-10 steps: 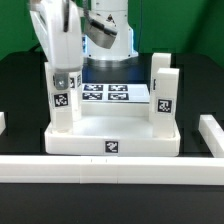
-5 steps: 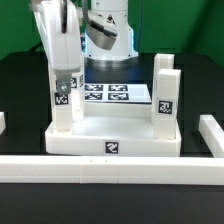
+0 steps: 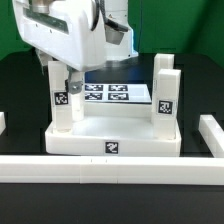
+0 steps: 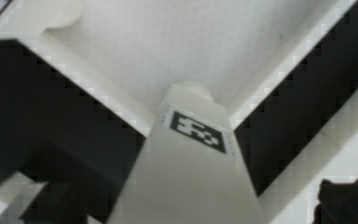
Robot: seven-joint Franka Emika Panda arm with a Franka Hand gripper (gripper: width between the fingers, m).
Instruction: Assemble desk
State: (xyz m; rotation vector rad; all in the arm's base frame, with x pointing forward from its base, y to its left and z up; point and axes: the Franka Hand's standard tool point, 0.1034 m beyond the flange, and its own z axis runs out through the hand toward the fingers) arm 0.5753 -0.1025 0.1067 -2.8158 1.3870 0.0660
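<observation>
Four white legs [image 3: 164, 92] are seen standing upright in the desk top [image 3: 112, 133], with the end effector [image 3: 68, 78] positioned above one of the exterior view's left two.

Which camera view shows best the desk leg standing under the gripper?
The exterior view: the leg stands upright in the desk top, its whole height visible below the gripper. The wrist view looks down the leg's length, close up.

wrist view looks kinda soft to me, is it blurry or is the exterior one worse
The wrist view is the softer one: the leg fills the lower middle of the frame close up, its tag smeared and its edges fuzzy. The exterior view is sharper, with readable tags on the desk top and marker board; only the gripper housing is slightly washed out.
</observation>
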